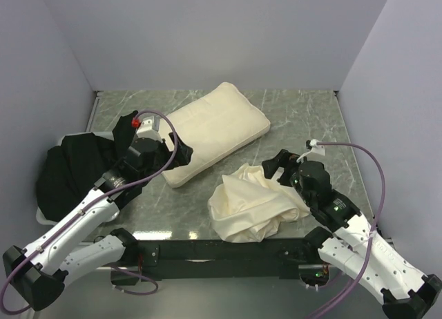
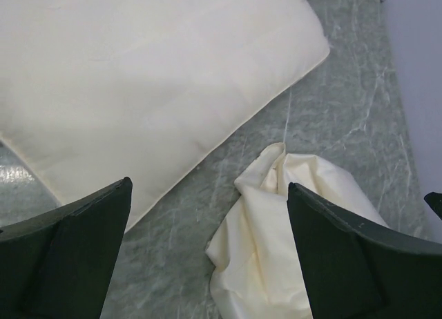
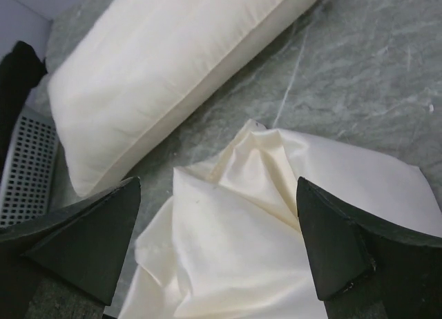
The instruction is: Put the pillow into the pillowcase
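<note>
The plump cream pillow [image 1: 215,129] lies diagonally at the table's middle back; it also shows in the left wrist view [image 2: 138,84] and the right wrist view [image 3: 173,63]. The crumpled cream pillowcase [image 1: 254,203] lies in a heap in front of it, also in the left wrist view [image 2: 290,243] and the right wrist view [image 3: 262,229]. My left gripper [image 1: 173,153] is open and empty over the pillow's near left end. My right gripper [image 1: 277,168] is open and empty above the pillowcase's far right edge.
A black cloth heap [image 1: 69,170] lies at the left over a perforated white tray [image 3: 27,167]. The table is grey marbled [image 1: 304,119], walled on three sides. A black frame bar [image 1: 221,250] runs along the near edge.
</note>
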`<act>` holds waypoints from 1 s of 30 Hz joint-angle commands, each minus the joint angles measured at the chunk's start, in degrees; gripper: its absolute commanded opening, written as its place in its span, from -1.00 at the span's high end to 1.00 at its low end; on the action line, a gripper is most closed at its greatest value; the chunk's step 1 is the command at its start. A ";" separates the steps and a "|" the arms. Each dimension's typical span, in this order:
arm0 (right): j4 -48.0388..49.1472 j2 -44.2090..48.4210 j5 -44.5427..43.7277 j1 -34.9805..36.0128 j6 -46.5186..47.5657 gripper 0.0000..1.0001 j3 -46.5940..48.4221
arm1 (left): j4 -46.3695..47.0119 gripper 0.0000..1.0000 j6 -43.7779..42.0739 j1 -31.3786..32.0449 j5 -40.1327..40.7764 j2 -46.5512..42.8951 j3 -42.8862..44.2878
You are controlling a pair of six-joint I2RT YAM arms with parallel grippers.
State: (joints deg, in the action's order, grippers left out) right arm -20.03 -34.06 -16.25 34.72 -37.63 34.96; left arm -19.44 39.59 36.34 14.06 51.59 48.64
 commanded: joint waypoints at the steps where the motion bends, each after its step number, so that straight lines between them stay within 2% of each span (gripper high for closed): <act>1: -1.85 -0.04 -0.36 0.00 1.15 -0.99 2.04 | -1.12 -0.99 1.36 -0.13 0.97 -1.85 0.49; 5: -1.33 0.67 -0.01 0.00 0.98 -0.99 2.13 | -0.86 -0.99 1.54 -0.13 -0.87 -1.85 0.05; 7: -1.32 0.23 0.17 0.00 0.98 -1.00 3.18 | 1.94 -0.99 -0.04 -0.04 -5.94 -2.46 -1.61; 9: -1.94 -1.00 0.43 -0.09 0.63 -0.99 4.67 | 4.31 -0.99 1.96 0.75 -5.55 -3.78 -3.98; 13: -2.30 -1.88 1.39 -0.09 0.36 -0.99 5.12 | 2.92 -0.99 6.19 4.87 -0.01 -3.61 -4.26; 16: -1.24 -2.49 2.97 0.08 0.54 -0.99 4.85 | 3.62 -0.99 8.65 13.38 7.44 -1.33 -3.91; 17: -1.32 -3.54 3.50 0.00 0.36 -0.99 5.03 | 2.93 -0.99 9.35 18.63 10.08 1.64 -3.30; 18: -1.33 -4.34 4.81 0.00 0.45 -0.99 5.73 | 1.87 -0.99 11.45 21.03 14.98 3.58 -1.20; 20: -2.55 -6.61 6.14 0.00 0.62 -0.99 7.04 | -2.06 -0.99 13.22 25.95 17.91 10.59 1.70; 21: -3.69 -7.24 5.97 0.00 1.23 -1.00 8.70 | -4.96 -0.99 16.53 27.02 21.76 12.90 5.46; 24: -7.38 -7.60 4.13 0.08 1.06 -0.99 10.30 | -12.62 -0.99 22.87 29.32 25.91 19.06 11.36; 30: -10.03 -2.51 -2.73 0.08 -0.26 -0.99 7.33 | -12.99 -0.99 21.67 29.41 23.91 20.30 15.16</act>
State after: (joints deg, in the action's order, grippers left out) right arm -28.38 -40.05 -13.89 34.74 -37.65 42.15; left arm -29.74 59.00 65.56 34.76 73.38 59.18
